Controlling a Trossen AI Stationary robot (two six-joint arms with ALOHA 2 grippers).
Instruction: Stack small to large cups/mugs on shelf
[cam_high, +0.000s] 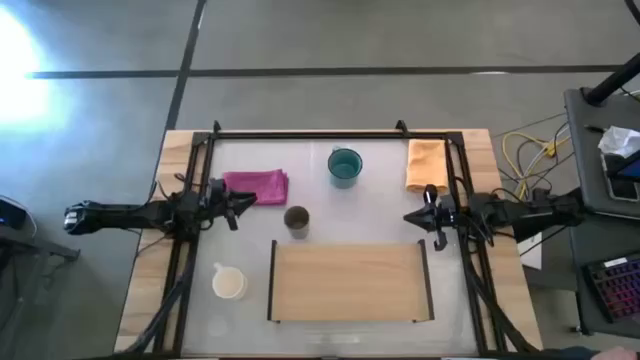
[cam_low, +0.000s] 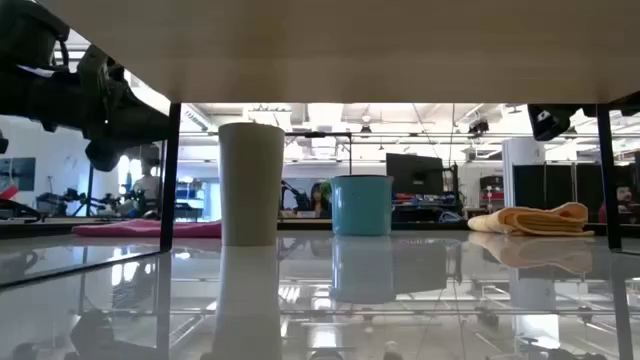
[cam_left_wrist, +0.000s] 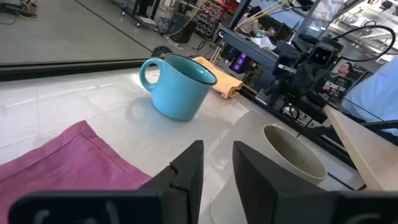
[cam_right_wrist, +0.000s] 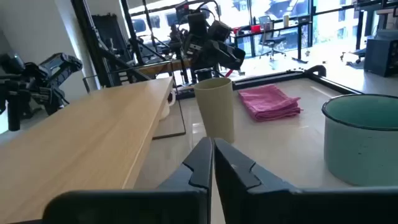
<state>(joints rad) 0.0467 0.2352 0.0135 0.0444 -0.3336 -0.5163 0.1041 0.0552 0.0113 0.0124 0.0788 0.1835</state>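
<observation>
Waiting beside three unstacked cups, shelf (cam_high: 348, 282) bare.
High view: small olive cup (cam_high: 296, 219) stands nearest the left pincer (cam_high: 243, 203), toward the shelf. Left wrist view: its fingers are spread. Right wrist view: right pincer (cam_right_wrist: 212, 163) pressed together.

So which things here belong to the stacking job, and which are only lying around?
For the job:
- teal mug
- small olive cup
- white mug
- wooden shelf

Lying about:
- pink cloth
- orange cloth

Three cups (cam_high: 344, 166), two cloths (cam_high: 257, 186), one shelf (cam_high: 348, 283)
</observation>
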